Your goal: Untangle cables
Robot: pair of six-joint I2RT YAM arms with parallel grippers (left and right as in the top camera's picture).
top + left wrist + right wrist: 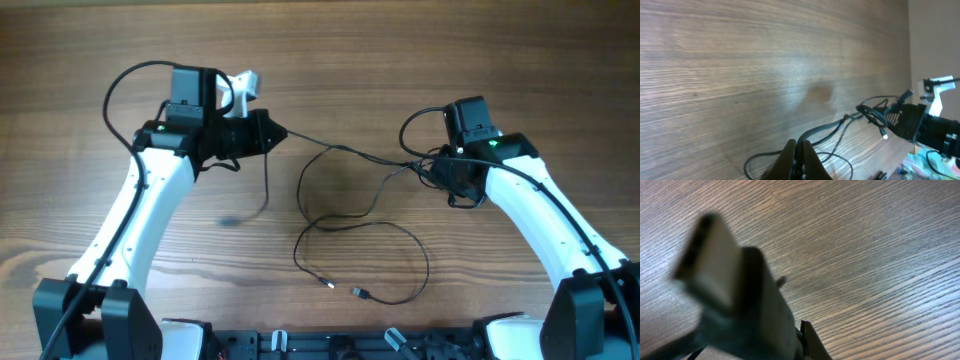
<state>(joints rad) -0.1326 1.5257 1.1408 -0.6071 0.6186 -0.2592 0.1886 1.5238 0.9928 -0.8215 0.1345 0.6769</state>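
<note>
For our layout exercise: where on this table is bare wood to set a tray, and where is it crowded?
Free: the far strip of the table beyond the cables; the wood between the loops and the right arm. Crowded: the middle, where cables run from left gripper to right gripper and loop toward the near edge.

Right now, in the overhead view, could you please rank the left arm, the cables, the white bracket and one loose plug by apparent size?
1. left arm
2. cables, by their spread
3. white bracket
4. plug
The arm probably sits nearer the camera, so its lead may be overstated.
</note>
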